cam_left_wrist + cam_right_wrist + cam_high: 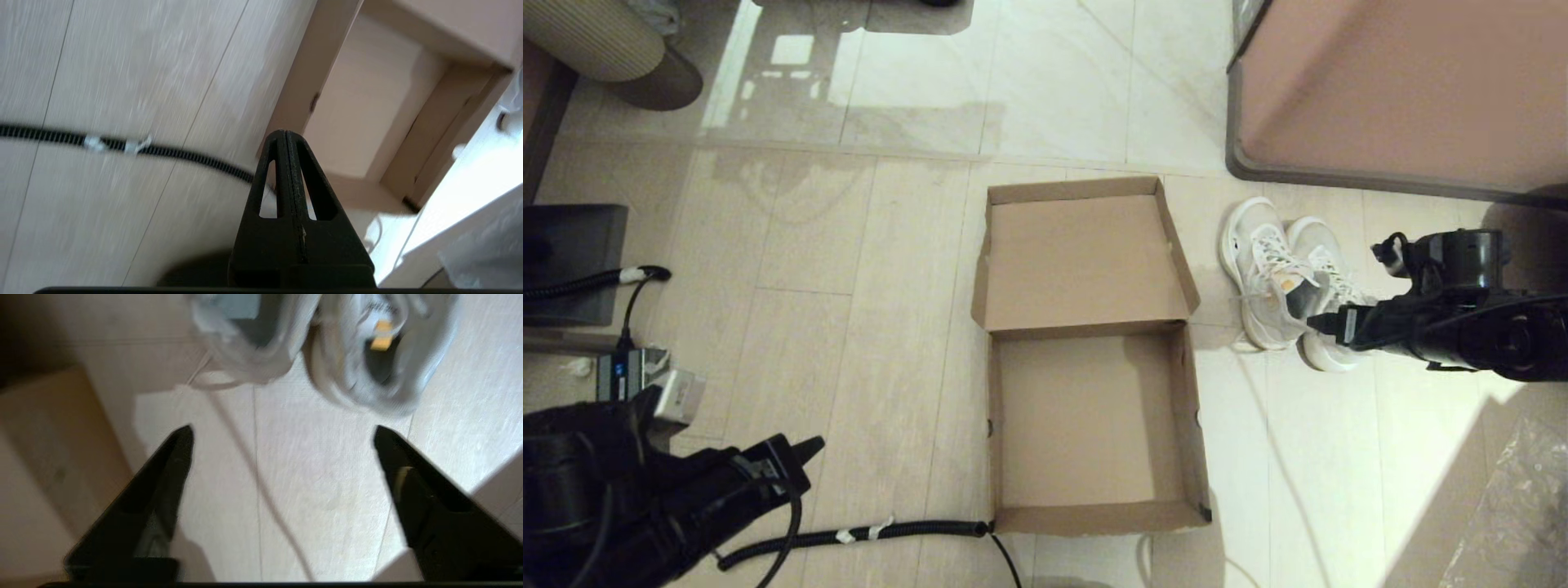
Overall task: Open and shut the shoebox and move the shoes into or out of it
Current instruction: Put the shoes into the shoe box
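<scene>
The brown cardboard shoebox (1086, 425) stands open and empty in the middle of the floor, its lid (1086, 261) flipped back flat behind it. The two white sneakers (1286, 282) sit side by side on the floor to its right. My right gripper (1319, 322) hovers over their heels. In the right wrist view it is open (282, 430) above bare floor, with the shoes (359, 347) just ahead and the box wall (45, 437) to one side. My left gripper (809, 447) is high at the left, shut and empty (286, 132), pointing toward the box (359, 122).
A pinkish-brown cabinet with a grey rim (1405, 90) fills the back right, just behind the shoes. A black corrugated cable (866, 532) runs along the floor to the box's near left corner. Clear plastic sheeting (1519, 506) lies at the lower right. Dark equipment (572, 261) stands at the left.
</scene>
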